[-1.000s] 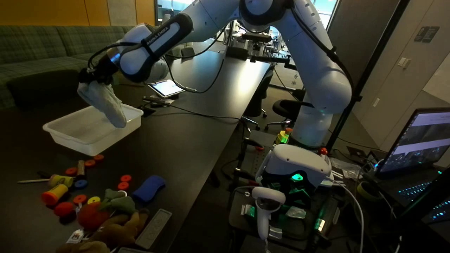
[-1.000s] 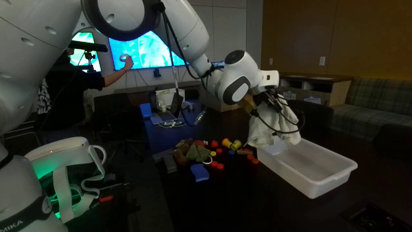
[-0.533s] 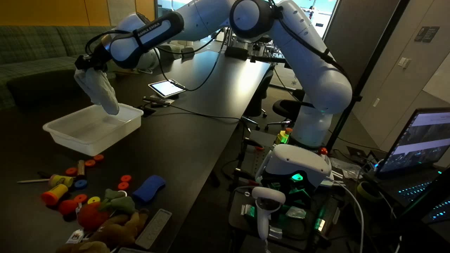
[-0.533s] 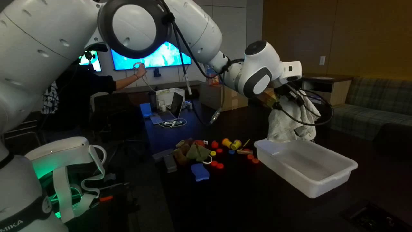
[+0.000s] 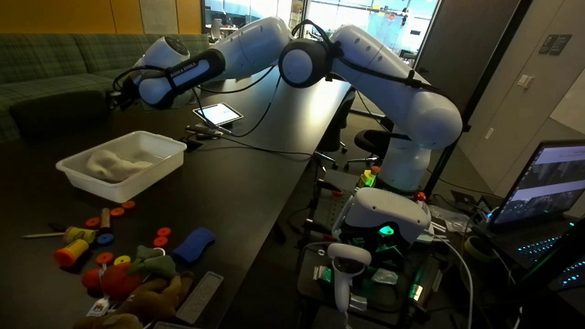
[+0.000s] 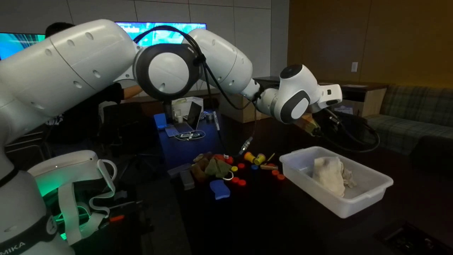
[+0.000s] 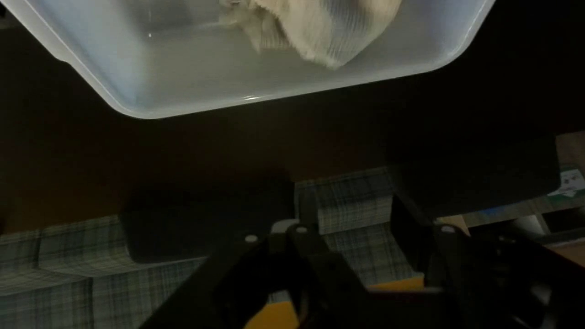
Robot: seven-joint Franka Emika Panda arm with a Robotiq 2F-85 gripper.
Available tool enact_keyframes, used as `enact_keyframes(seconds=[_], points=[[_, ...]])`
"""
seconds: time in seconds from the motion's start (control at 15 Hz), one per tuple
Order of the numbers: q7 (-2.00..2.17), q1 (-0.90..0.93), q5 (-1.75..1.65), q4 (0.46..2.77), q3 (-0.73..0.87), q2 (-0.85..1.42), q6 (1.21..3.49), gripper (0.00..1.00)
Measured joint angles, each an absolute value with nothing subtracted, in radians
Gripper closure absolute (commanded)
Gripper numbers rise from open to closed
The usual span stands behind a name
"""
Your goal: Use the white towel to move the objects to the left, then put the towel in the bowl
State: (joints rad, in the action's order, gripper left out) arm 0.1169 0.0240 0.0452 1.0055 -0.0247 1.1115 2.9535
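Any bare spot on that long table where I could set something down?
Yes. In an exterior view, the dark table is bare between the white tub, the blue sponge-like block and the table's long edge; also beyond the tablet. Crowded: around the plush toys, orange-red discs and yellow cups. Inside the tub lies the white towel.

Towel [image 7: 336,29] and bowl [image 7: 201,82] cropped in wrist view, tool [image 7: 354,217] blurred
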Motion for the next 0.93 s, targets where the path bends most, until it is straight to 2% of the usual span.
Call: enact_keyframes(seconds=[0.13, 0.2, 0.53, 0.93], points=[[0.127, 0.024, 0.045, 0.925, 0.005, 1.149, 2.915, 0.03], [0.128, 0.021, 0.045, 0.890, 0.017, 1.158, 2.884, 0.01], [0.130, -0.011, 0.045, 0.873, 0.064, 1.100, 2.731, 0.00], [0.132, -0.015, 0.043, 1.118, 0.093, 0.902, 2.594, 0.00]])
